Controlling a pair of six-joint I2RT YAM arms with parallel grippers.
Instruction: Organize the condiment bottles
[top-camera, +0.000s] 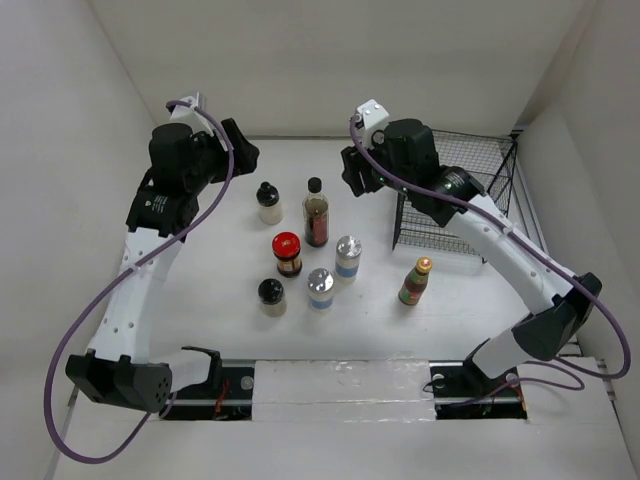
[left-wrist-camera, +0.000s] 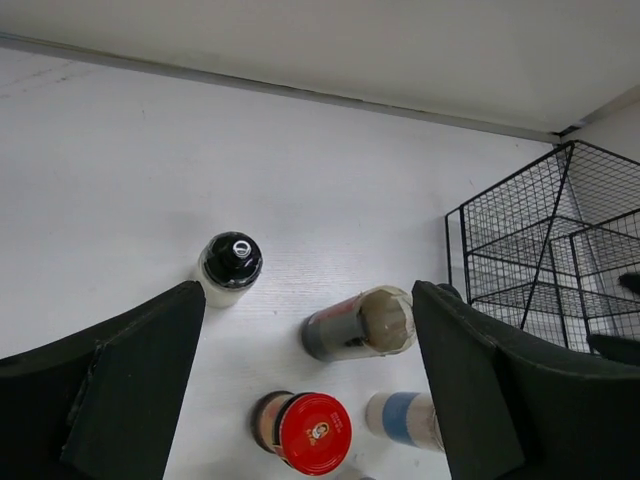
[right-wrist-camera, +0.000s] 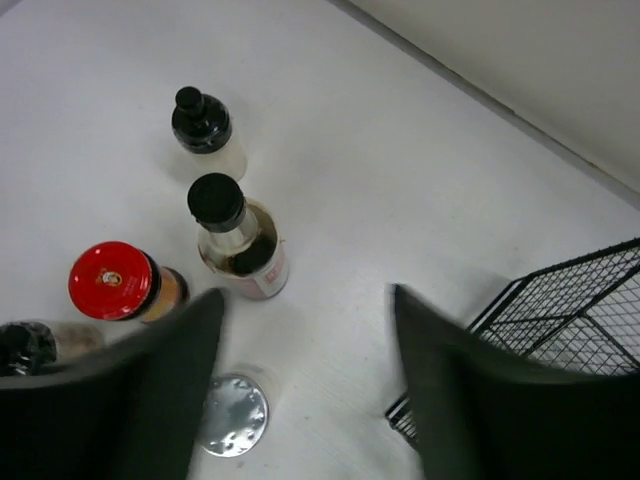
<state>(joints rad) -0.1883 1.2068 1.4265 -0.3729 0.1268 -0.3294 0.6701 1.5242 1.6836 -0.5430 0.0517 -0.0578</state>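
Observation:
Seven condiment bottles stand mid-table: a tall dark bottle (top-camera: 316, 212), a red-lidded jar (top-camera: 287, 254), two silver-capped shakers (top-camera: 347, 258) (top-camera: 320, 289), two black-capped pale jars (top-camera: 268, 203) (top-camera: 272, 297) and a green-red labelled bottle (top-camera: 416, 281). My left gripper (top-camera: 240, 150) hangs open above the back left. Its wrist view looks down on a black-capped jar (left-wrist-camera: 231, 268), the tall bottle (left-wrist-camera: 360, 323) and the red-lidded jar (left-wrist-camera: 313, 432). My right gripper (top-camera: 352, 170) is open above the table, right of the tall bottle (right-wrist-camera: 235, 235). Neither holds anything.
A black wire basket (top-camera: 455, 200) stands at the back right, close to the right arm, and shows in both wrist views (left-wrist-camera: 540, 250) (right-wrist-camera: 570, 320). White walls close in the table on the left, back and right.

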